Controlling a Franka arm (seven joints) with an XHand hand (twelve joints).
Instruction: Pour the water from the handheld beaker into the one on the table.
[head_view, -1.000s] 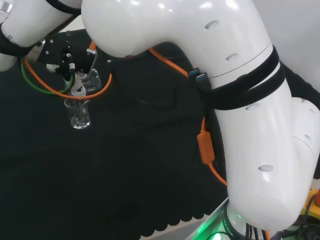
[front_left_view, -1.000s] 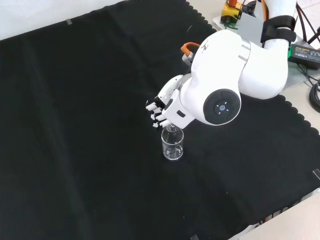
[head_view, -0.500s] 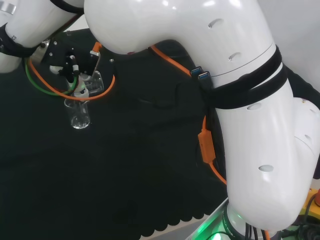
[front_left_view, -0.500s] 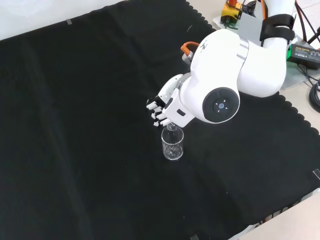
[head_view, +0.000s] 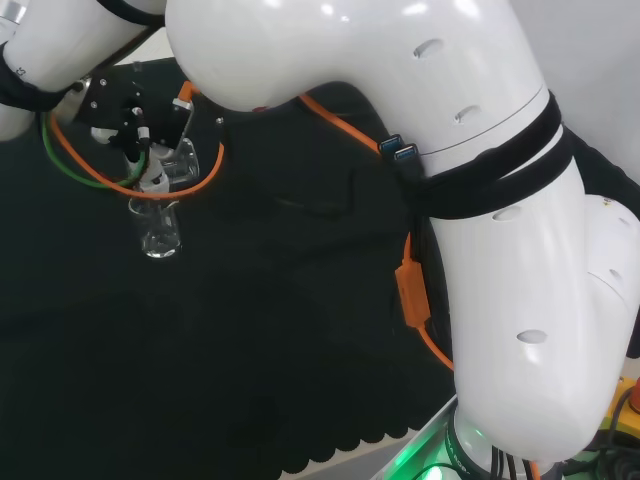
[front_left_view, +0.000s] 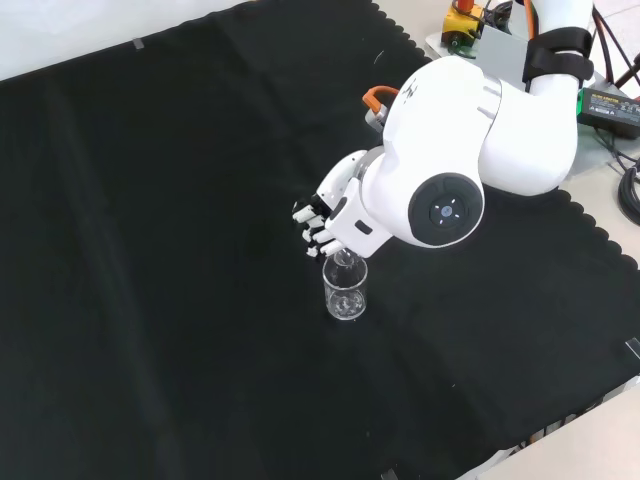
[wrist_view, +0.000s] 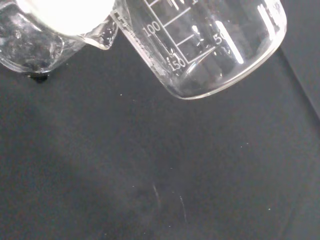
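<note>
A clear glass beaker (front_left_view: 345, 291) stands upright on the black cloth, also seen in the head view as the table beaker (head_view: 160, 228). My hand (front_left_view: 325, 214) hovers just above it, its fingers curled round a second clear beaker (head_view: 181, 160). This handheld beaker (wrist_view: 210, 45) has printed graduation marks, is tipped steeply, and its spout sits over the table beaker's rim (wrist_view: 30, 47). In the head view my hand (head_view: 128, 108) is partly hidden by the arm and cables. I cannot tell how much water either beaker holds.
The arm's large white link with a round grey cap (front_left_view: 445, 210) stands right of the hand in the front view. Orange and green cables (head_view: 90, 170) loop around the wrist. The cloth's scalloped edge (front_left_view: 560, 420) runs along the back right.
The hand and tipped beaker wobbled slightly to the right in the head view half a second ago and are back where they were. The table beaker has not moved.
</note>
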